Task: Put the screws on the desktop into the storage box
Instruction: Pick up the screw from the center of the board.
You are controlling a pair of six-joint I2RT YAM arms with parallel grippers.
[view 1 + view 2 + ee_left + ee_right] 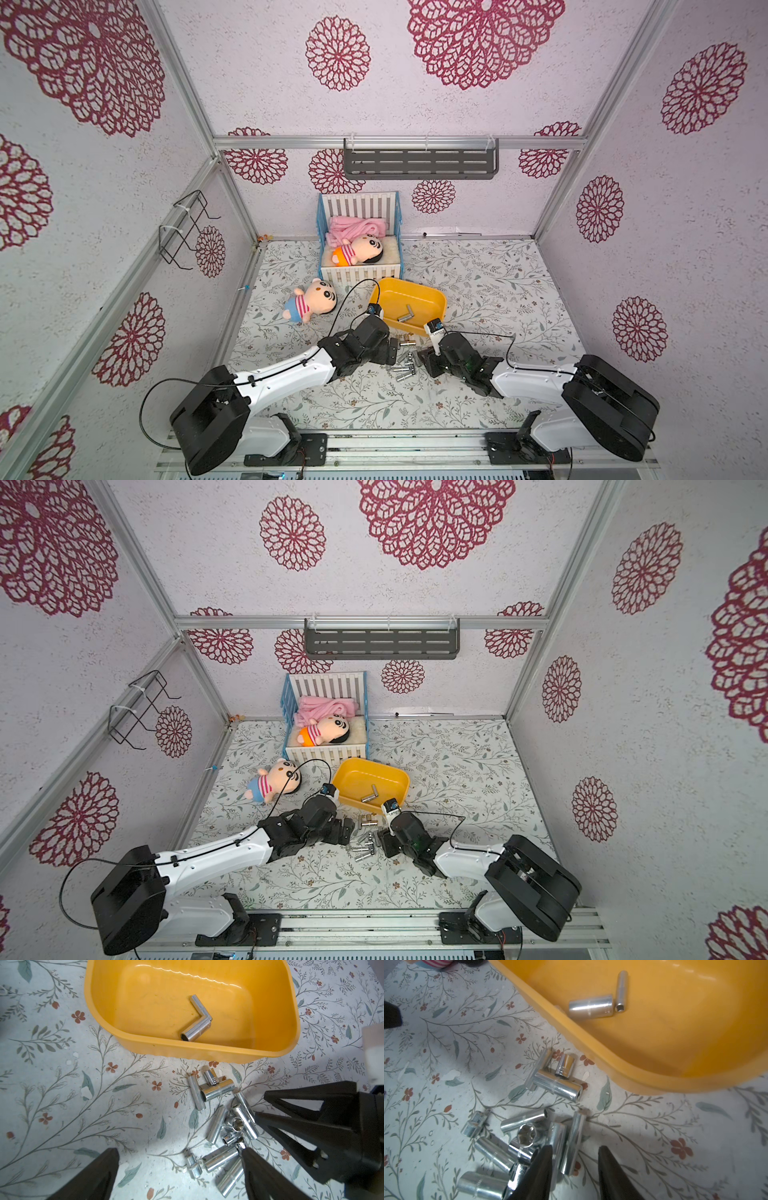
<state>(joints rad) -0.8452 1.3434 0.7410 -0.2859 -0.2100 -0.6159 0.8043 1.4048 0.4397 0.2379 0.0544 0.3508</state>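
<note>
Black on chrome up close: found the right gripper [575, 1152] low over the heap of screws [525, 1121] on the desk [654, 1136], jaws partly spread, straddling one screw, not yet pinching it. Read that screw's long axis as running along the fingers [610, 1174], so square to the closing direction; judged a squeeze good for its round sides. Saw a neighbour screw tucked against the other finger; flagged a double pick or a roll-out as the risk. Found the left gripper [178, 1152] just beside the same heap, spread wide, holding nothing; rated the right arm better lined up for this pick. Counted three more screws just past the heap, close under the box wall. Placed the storage box [602, 1053] straight beyond, near, two screws already inside, touching end to end in an L. Judged the carry short: lift, forward over the near wall, release. Spotted nothing standing between heap and box besides that trio.
</note>
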